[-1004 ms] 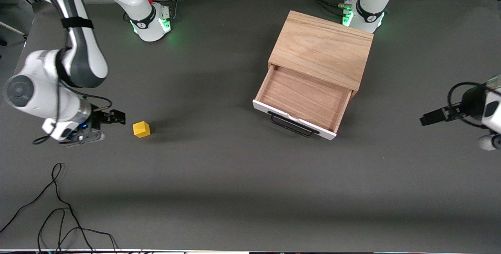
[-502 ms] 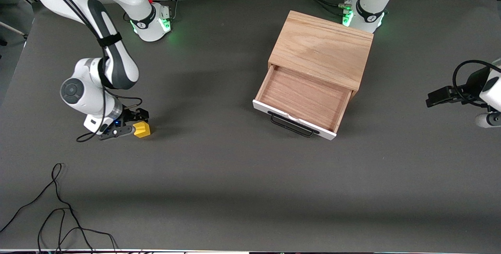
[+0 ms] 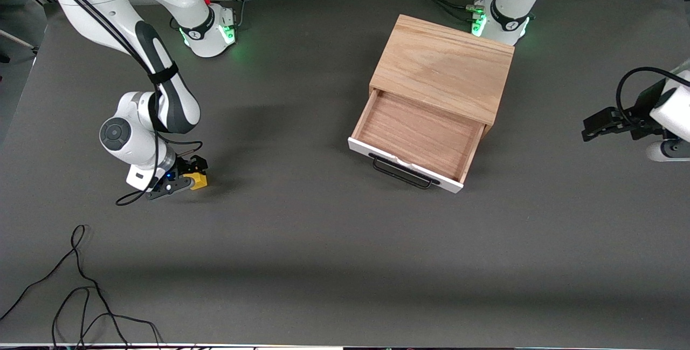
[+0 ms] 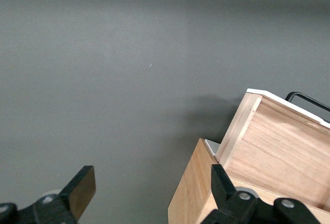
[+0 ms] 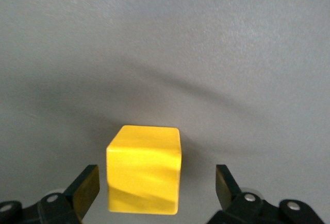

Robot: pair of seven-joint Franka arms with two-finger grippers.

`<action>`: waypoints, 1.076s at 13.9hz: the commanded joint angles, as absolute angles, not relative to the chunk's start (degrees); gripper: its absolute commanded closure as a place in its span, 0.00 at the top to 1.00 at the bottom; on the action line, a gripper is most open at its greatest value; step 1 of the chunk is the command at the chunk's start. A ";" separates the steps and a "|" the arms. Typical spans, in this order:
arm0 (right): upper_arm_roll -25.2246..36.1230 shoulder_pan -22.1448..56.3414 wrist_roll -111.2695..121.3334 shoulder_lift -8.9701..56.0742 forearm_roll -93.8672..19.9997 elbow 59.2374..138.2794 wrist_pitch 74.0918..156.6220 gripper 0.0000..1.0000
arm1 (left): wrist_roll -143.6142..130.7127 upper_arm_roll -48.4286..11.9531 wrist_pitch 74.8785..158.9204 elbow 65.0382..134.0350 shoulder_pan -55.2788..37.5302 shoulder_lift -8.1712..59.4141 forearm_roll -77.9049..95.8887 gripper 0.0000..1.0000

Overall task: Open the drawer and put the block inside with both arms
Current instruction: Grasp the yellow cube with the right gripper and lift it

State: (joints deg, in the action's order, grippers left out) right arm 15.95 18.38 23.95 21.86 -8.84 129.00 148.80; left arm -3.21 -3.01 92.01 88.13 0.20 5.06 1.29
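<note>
The yellow block (image 3: 199, 179) lies on the grey table at the right arm's end. My right gripper (image 3: 190, 175) is down at it, open, one finger on each side. In the right wrist view the block (image 5: 145, 168) sits between the open fingers (image 5: 86, 185) of the right gripper (image 5: 155, 184), with gaps on both sides. The drawer (image 3: 418, 134) stands pulled out of the wooden cabinet (image 3: 444, 67), its brown inside bare and its black handle (image 3: 401, 173) toward the front camera. My left gripper (image 3: 593, 126) is open and empty, up in the air at the left arm's end, beside the cabinet. The left wrist view shows the left gripper (image 4: 152, 185) and the drawer's corner (image 4: 278, 147).
A loose black cable (image 3: 81, 274) lies on the table near the front camera at the right arm's end. The two arm bases (image 3: 207, 29) stand along the table's edge farthest from the front camera, the left one (image 3: 498, 21) right beside the cabinet.
My right arm swung in toward the block, and its open gripper went from beside the block to around it. My left gripper rose a little and stayed open. Block and drawer did not move.
</note>
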 commanded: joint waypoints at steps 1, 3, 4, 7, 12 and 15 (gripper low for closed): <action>16.08 18.63 26.54 23.29 -12.47 128.85 150.38 0.77 | -2.29 0.78 92.12 90.35 -4.56 2.29 0.53 1.00; 16.00 18.63 26.98 23.12 -12.65 128.76 149.94 0.35 | -2.02 0.97 90.89 90.44 -4.39 1.67 1.05 1.00; 16.00 18.63 26.90 22.85 -12.66 128.59 149.68 0.22 | -0.63 0.97 90.97 90.44 -4.48 1.76 1.05 1.00; 16.00 18.72 26.28 21.19 -14.57 125.35 143.48 0.17 | 0.35 0.97 92.11 90.53 -4.48 1.76 0.70 1.00; 15.91 19.16 19.19 20.21 -18.90 103.85 115.44 0.17 | 0.35 0.97 93.25 90.97 -4.57 1.84 0.35 1.00; 15.29 20.99 8.38 21.62 -18.72 89.43 101.73 0.17 | 0.35 0.88 93.34 91.14 -4.57 2.02 0.26 1.00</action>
State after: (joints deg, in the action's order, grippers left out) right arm 15.36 19.28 14.68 19.44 -17.77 98.66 108.97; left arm -0.63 -0.09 92.06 88.88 -3.38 3.80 1.05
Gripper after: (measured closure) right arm 0.449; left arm 0.000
